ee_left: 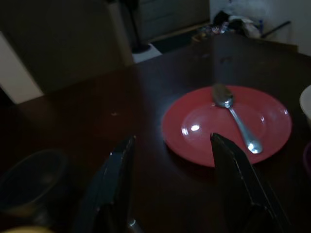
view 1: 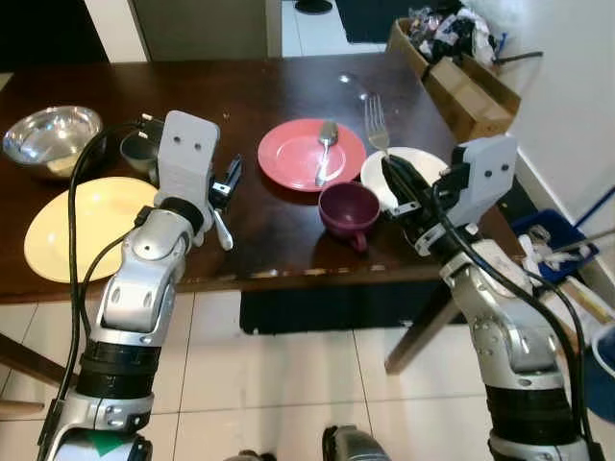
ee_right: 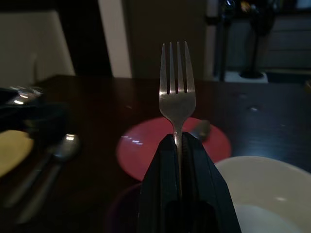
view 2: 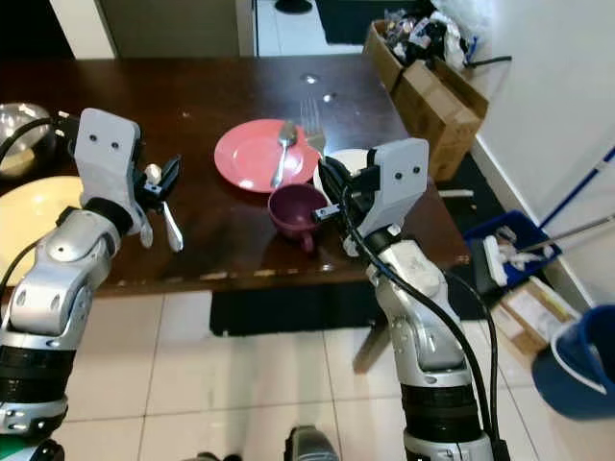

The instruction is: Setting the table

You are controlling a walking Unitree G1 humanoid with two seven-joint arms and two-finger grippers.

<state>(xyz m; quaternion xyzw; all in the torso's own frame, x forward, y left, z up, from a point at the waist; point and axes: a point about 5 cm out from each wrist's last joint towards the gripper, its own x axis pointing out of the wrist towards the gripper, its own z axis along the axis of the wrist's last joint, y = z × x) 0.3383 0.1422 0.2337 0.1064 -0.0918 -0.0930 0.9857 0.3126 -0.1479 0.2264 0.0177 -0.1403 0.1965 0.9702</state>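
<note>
A dark brown wooden table (view 1: 288,91) stands on a floor of pale tiles (view 1: 288,384); a dark mat (view 1: 317,309) lies under its near edge. At the right, a white wall (view 2: 548,96) has an open cardboard box (view 1: 461,77) of clutter at its foot; beyond the table, a doorway (view 1: 307,24) opens onto more tiles.

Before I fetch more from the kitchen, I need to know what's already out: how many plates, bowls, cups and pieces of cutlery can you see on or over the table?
Plates: 3 (yellow plate, red plate, white plate)
Bowls: 1 (steel bowl)
Cups: 2 (purple cup, dark cup)
Cutlery: 4 (spoon on the red plate, fork in the right gripper, two pieces by the left gripper)
Total: 10
</note>
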